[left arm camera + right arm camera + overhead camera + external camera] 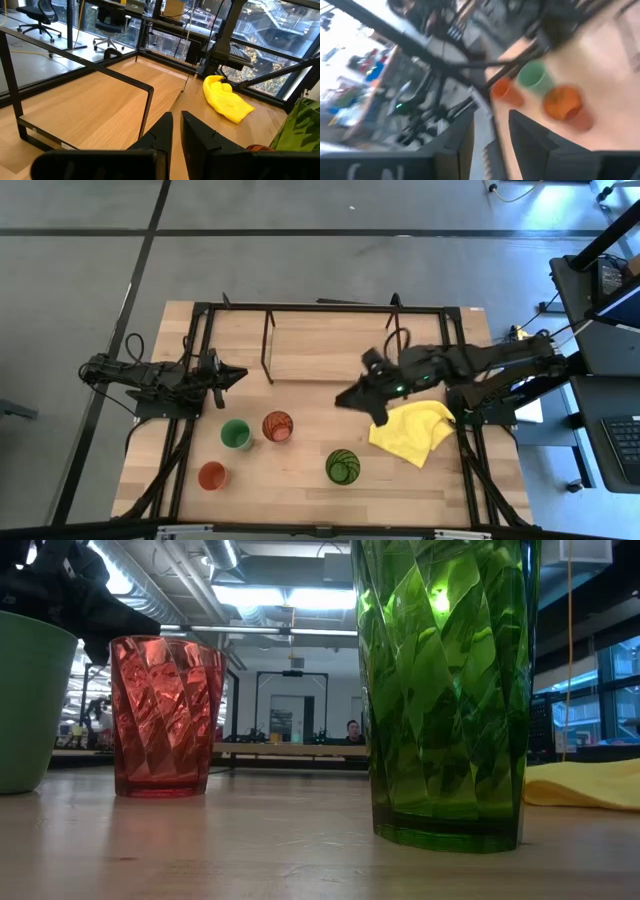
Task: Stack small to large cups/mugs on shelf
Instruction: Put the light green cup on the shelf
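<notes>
Four cups stand upright on their bases on the table: bright green [236, 433], translucent orange-brown [277, 425], orange-red [211, 475] and taller olive-green [342, 466]. The shelf [320, 350], a wooden board in a thin black frame, stands at the table's far middle, with nothing on it. My left gripper [235, 375] is shut and empty, left of the shelf and beyond the green cup. My right gripper [345, 398] is open and empty, in front of the shelf's right end. Its wrist view shows the orange-red [501, 90], green [532, 75] and orange-brown [562, 102] cups farther off.
A yellow cloth [412, 430] lies crumpled on the table under my right arm, right of the olive-green cup. Black rails [190, 420] run along the table's sides. In the low view the olive-green cup [445, 690] stands closest, the orange-brown one [165, 715] behind it.
</notes>
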Robot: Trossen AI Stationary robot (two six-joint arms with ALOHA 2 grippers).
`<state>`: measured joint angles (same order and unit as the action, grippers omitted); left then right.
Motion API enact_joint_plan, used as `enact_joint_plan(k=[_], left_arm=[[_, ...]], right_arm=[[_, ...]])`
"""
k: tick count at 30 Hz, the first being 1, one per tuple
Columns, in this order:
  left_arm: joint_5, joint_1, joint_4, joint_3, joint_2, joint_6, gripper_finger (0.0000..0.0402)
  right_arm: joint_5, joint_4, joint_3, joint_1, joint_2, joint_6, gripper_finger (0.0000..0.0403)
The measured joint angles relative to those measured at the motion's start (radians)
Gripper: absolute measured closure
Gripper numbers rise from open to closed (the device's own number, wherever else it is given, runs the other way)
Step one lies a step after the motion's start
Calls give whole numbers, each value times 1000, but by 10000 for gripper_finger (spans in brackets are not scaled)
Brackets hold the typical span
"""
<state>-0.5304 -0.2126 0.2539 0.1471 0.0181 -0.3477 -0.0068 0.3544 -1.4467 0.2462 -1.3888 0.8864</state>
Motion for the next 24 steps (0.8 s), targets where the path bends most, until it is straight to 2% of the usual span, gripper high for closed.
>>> enact_joint_plan(k=[5, 9, 13, 17, 24], left_arm=[[0, 0, 0, 0, 0, 0, 372], [0, 0, 0, 0, 0, 0, 372], [0, 0, 0, 0, 0, 0, 372], [0, 0, 0, 0, 0, 0, 372], [0, 0, 0, 0, 0, 0, 372]], right_arm=[[-177, -50, 0, 11, -30, 121, 279], [-209, -124, 0, 56, -46, 61, 279], [-247, -36, -1, 89, -43, -39, 279], [-168, 196, -64, 144, -47, -187, 279], [140, 581, -303, 265, -122, -452, 279]])
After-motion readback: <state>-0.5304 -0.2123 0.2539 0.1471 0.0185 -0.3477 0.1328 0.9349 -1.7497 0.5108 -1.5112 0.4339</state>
